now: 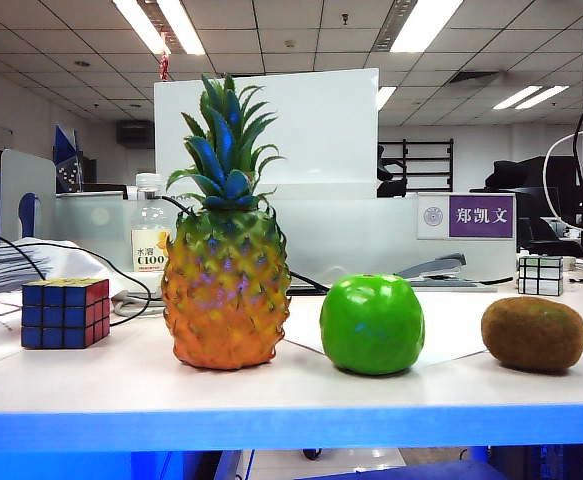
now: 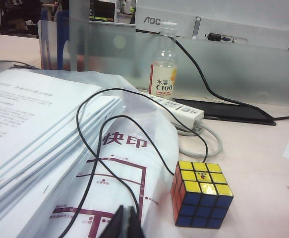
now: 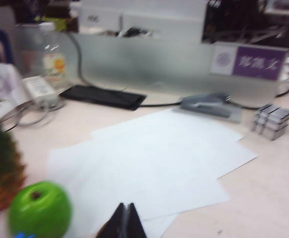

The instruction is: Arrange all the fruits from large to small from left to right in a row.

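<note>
On the pale tabletop (image 1: 91,375), the exterior view shows three fruits in a row. The tall orange-yellow plastic pineapple with a spiky green crown (image 1: 226,270) stands upright on the left. The glossy bright green apple (image 1: 372,324) sits in the middle on white paper sheets (image 3: 149,163). The small fuzzy brown oval kiwi (image 1: 533,333) lies on the right, apart from the apple.

The right gripper (image 3: 124,224) hangs clear of the fruit with its dark fingers pressed together on nothing. In its wrist view the apple sits near it to one side and the pineapple stands just beyond the apple; only a sliver of the kiwi shows at the bottom edge of that view.

The left gripper (image 2: 126,224) is likewise clenched and empty, above a printed plastic bag (image 2: 124,163), near a colourful Rubik's cube (image 2: 201,194), with no fruit in its view.
</note>
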